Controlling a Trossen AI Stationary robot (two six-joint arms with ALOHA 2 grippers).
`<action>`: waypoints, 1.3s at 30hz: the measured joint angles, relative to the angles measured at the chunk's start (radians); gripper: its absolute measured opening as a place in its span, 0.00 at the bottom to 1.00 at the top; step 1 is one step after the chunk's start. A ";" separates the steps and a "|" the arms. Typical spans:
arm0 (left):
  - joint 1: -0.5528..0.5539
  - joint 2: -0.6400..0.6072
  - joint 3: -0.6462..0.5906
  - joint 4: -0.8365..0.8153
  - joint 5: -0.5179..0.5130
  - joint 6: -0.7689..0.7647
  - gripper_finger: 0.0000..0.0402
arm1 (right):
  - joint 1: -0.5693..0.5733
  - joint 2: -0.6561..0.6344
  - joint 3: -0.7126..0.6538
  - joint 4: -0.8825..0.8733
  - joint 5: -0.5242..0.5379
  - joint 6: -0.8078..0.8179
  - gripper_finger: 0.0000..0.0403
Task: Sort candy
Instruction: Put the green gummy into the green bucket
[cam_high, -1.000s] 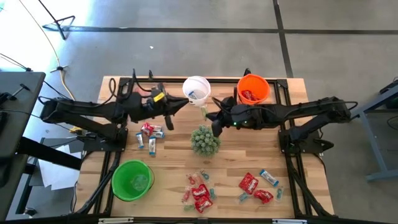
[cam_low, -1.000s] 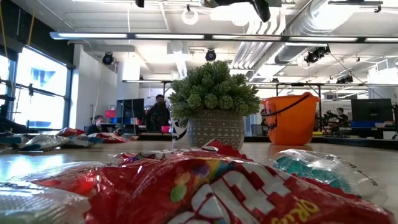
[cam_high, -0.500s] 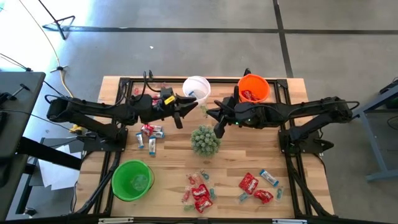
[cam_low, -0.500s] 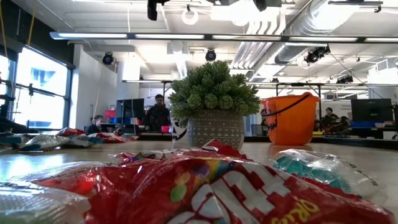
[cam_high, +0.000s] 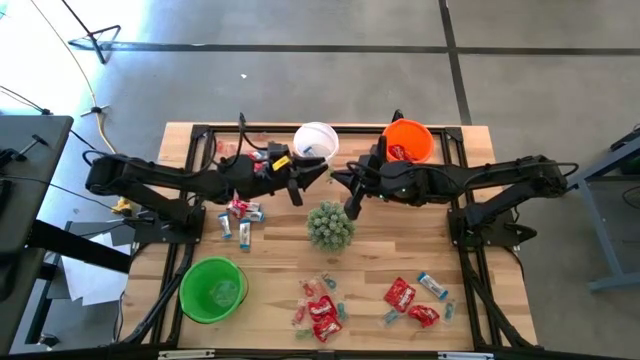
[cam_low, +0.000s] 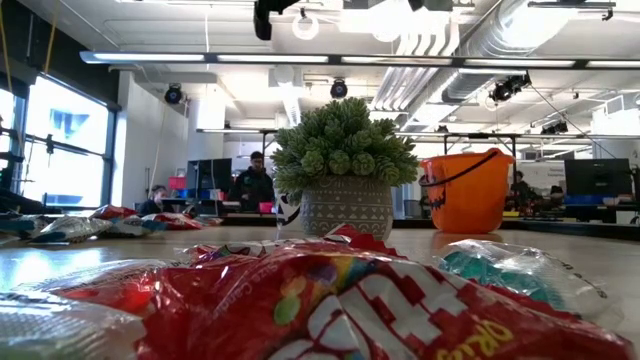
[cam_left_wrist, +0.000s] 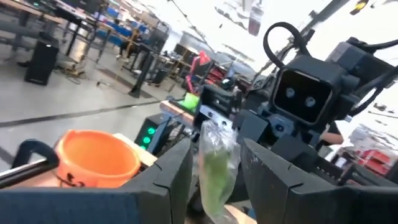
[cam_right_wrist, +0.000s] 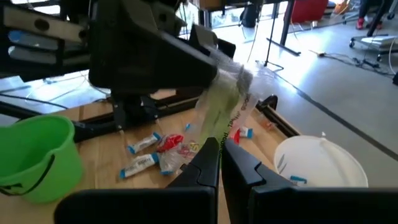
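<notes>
Table (cam_high: 480, 215) of pale wood fills the middle of the high view, with both dark arms reaching in from its two sides and meeting near the far edge.

Buckets, three in number: I see the green bucket (cam_high: 212, 290) on the near left, the white bucket (cam_high: 316, 142) at the far centre and the orange bucket (cam_high: 407, 143) to its right. The orange bucket holds red candy.

The plant (cam_high: 329, 225) stands at the table centre, just nearer than the two grippers.

Loose candy lies in three groups: one cluster (cam_high: 238, 212) under the left arm, red packets (cam_high: 322, 310) near the front edge and a further group (cam_high: 405, 297) toward the front right.

The left gripper (cam_high: 322, 174) hangs just beside the white bucket. Its fingers (cam_left_wrist: 177, 180) stand spread, with the green packet (cam_left_wrist: 214, 165) upright in the gap. I cannot tell whether they touch it.

The right gripper (cam_right_wrist: 219, 163) faces the left one, tip to tip. Its fingers are pressed together and pinch the lower end of the green packet, which is a clear wrapper with pale green contents, held above the table between the two grippers.
</notes>
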 joint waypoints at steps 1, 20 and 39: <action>0.000 0.008 0.000 0.013 0.009 0.000 0.31 | 0.000 0.000 0.000 0.005 0.004 -0.001 0.00; 0.000 0.032 0.000 0.079 0.073 0.002 0.29 | 0.000 0.000 0.000 0.047 0.022 -0.002 0.00; 0.000 0.032 0.000 0.067 0.073 0.003 0.02 | 0.000 0.000 0.000 0.047 0.020 0.002 0.00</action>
